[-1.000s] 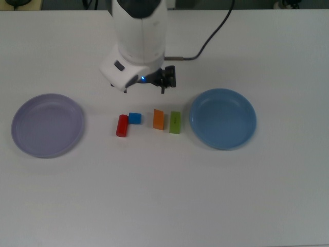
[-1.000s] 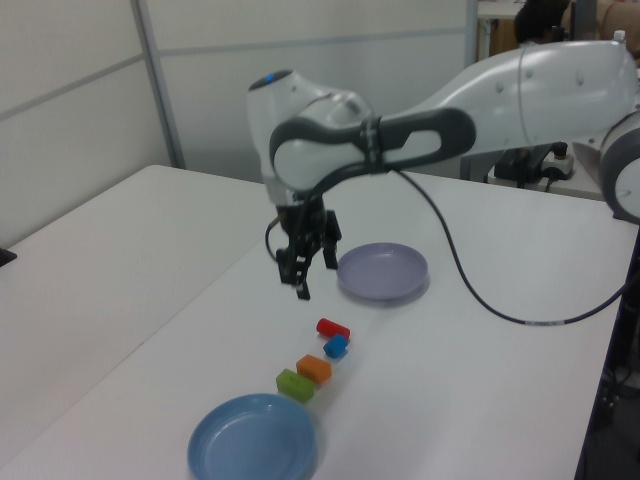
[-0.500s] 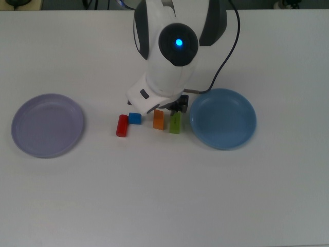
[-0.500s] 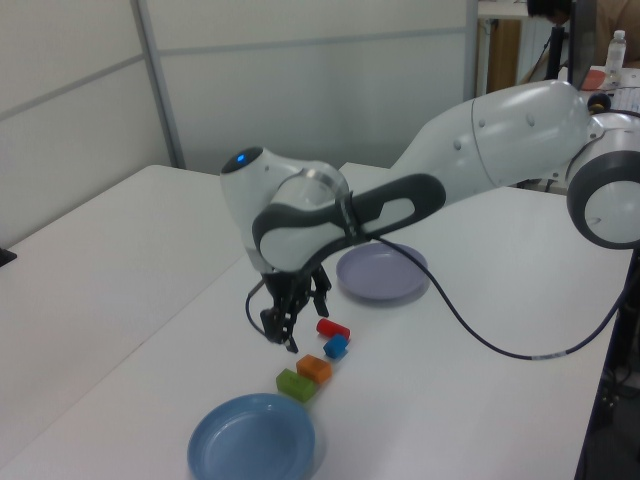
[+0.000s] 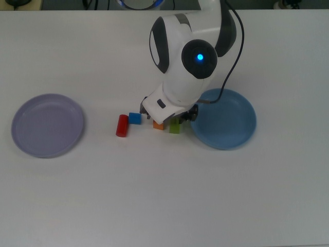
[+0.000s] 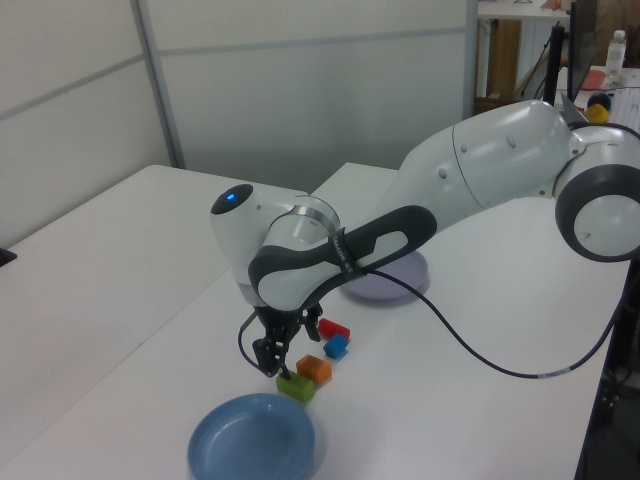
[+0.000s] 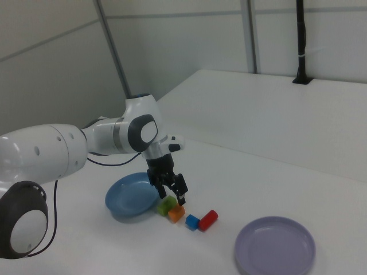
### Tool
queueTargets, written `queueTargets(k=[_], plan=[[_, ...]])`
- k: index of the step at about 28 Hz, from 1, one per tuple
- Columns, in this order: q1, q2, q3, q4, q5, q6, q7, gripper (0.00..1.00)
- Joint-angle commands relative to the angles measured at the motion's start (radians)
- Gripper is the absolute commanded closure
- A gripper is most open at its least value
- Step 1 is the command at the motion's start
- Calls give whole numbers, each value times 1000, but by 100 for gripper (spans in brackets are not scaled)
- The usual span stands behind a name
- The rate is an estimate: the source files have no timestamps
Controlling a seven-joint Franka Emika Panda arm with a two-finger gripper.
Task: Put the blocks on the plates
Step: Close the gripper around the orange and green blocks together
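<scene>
I have the tool low over the green block, its fingers spread apart, one on each side of the block in the right view, with nothing gripped as far as I can see. From the top view the arm's wrist covers the upper ends of the green and the orange block, so I cannot say whether a finger touches either. All four blocks lie in a short row on the white bench: in the top view, from the left, the red bar, the blue cube touching or just beside its upper end, then the orange, then the green. The green one sits just beside the blue plate, which lies at the top view's right; I cannot tell if they touch. The lavender plate is well apart from the blocks at the top view's left. Both plates hold no blocks. In the left view the row runs away from the blue plate toward the lavender one, which is partly hidden behind the arm. A black cable trails from the wrist across the bench behind the blue plate.
</scene>
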Motion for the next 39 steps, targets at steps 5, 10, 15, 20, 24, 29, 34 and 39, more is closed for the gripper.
queueTargets(k=[5,10,15,20,24,29,34,39], plan=[[9,4,-6,-5,-33,23,26,6],[30,4,-7,-5,-34,23,27,6],[32,8,-6,-5,-42,24,32,5],[35,10,-7,-6,-45,30,32,5],[35,22,-7,-6,-62,36,32,5],[36,34,-7,-6,-82,38,32,5],[36,42,-7,-8,-85,38,33,5],[36,45,-7,-16,-95,36,32,5]])
